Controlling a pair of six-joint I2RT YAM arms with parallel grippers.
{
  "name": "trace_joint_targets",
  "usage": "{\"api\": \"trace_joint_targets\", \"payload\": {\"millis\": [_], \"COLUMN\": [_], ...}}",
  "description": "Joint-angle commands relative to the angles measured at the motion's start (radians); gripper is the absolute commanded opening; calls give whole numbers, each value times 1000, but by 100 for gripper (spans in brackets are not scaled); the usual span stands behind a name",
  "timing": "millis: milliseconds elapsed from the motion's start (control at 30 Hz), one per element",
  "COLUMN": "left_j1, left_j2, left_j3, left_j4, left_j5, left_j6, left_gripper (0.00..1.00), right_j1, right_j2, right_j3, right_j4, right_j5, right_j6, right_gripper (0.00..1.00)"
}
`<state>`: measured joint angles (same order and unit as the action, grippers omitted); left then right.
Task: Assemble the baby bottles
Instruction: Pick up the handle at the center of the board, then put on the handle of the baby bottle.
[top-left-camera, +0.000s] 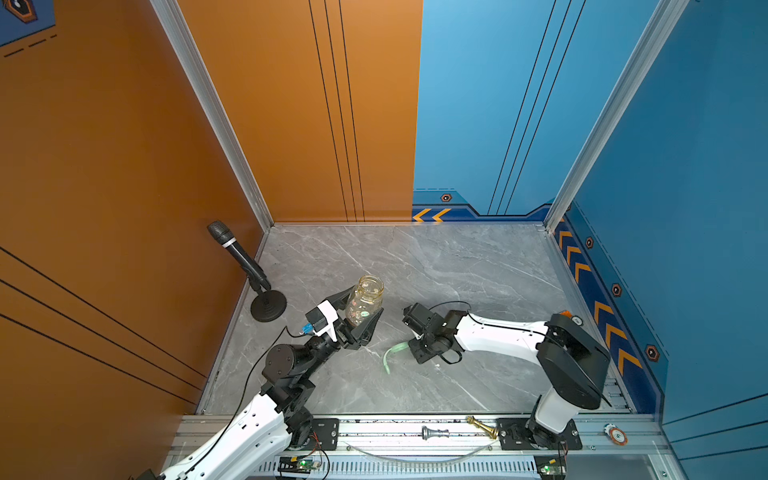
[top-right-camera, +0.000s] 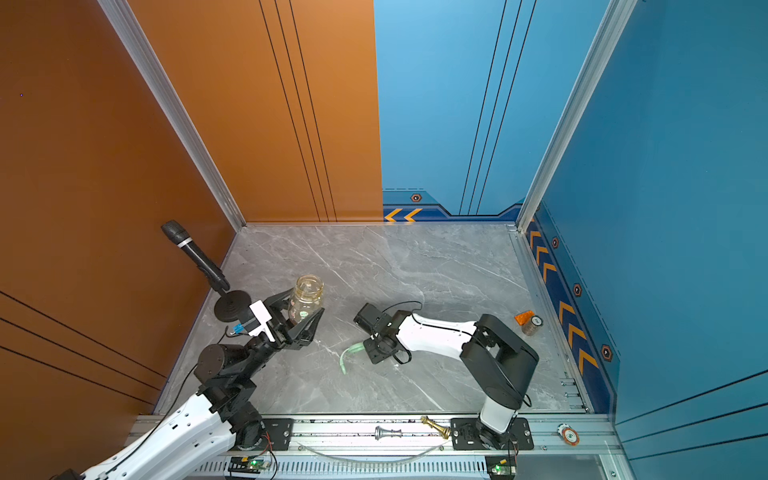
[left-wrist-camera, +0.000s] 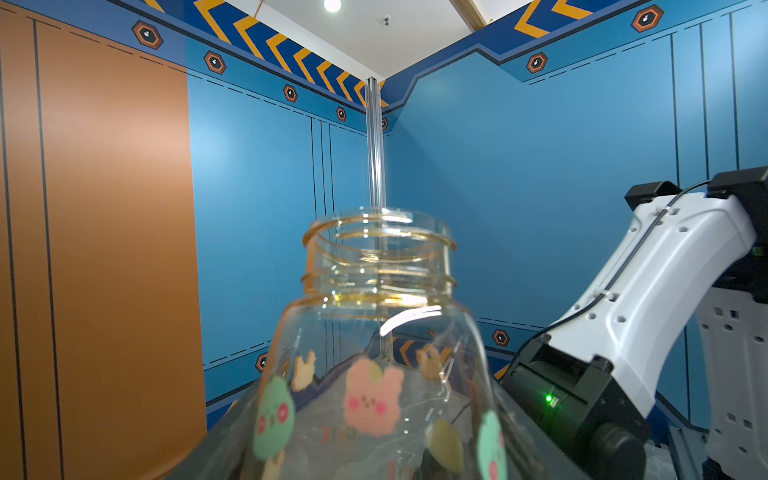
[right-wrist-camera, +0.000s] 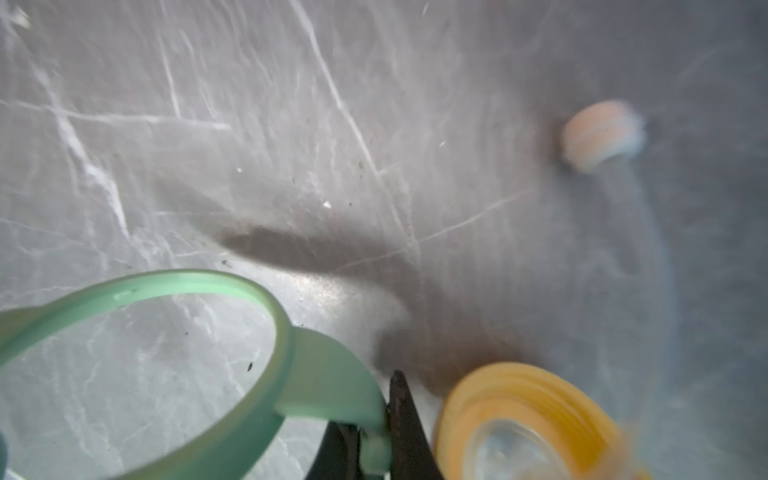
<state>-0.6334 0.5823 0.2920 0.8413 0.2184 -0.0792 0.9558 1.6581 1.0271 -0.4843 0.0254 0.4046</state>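
Note:
The clear bottle body (top-left-camera: 365, 297) with cartoon stickers stands mouth up, held off the marble table (top-left-camera: 457, 266), with my left gripper (top-left-camera: 360, 311) shut round its lower half. In the left wrist view its threaded neck (left-wrist-camera: 378, 257) is bare. My right gripper (top-left-camera: 411, 348) is low over the table and shut on one handle of the mint-green ring (top-left-camera: 390, 355). The right wrist view shows its fingertips (right-wrist-camera: 405, 411) pinching that handle of the ring (right-wrist-camera: 266, 316). The yellow collar with its clear teat (right-wrist-camera: 536, 419) lies on the table right beside them; it is hidden in both top views.
A microphone on a round stand (top-left-camera: 253, 274) is at the left wall. A silver chess piece (top-left-camera: 434, 433), a gold one (top-left-camera: 482, 427) and a chip (top-left-camera: 615, 434) lie on the front rail. An orange item and a small round jar (top-right-camera: 530, 322) sit by the right wall. A blurred peach-and-white piece (right-wrist-camera: 602, 135) lies on the table.

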Motion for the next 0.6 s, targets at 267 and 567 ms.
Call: {"api": "trace_joint_targets", "payload": {"millis": [267,567], "left_j1": [73,63], "left_j2": [216,383], "left_j3": [152,221], "left_j4": [275,447], "left_j5": [197,248], "left_j6": [-320,-396], "left_gripper": [34,33], "right_j1": [-219,-281], "right_j2": [-533,-433], "right_j3": [192,517], "right_j4": [54,177], "right_j5": [64,-179], "right_j6": [-169,-153], "right_gripper": [0,0]}}
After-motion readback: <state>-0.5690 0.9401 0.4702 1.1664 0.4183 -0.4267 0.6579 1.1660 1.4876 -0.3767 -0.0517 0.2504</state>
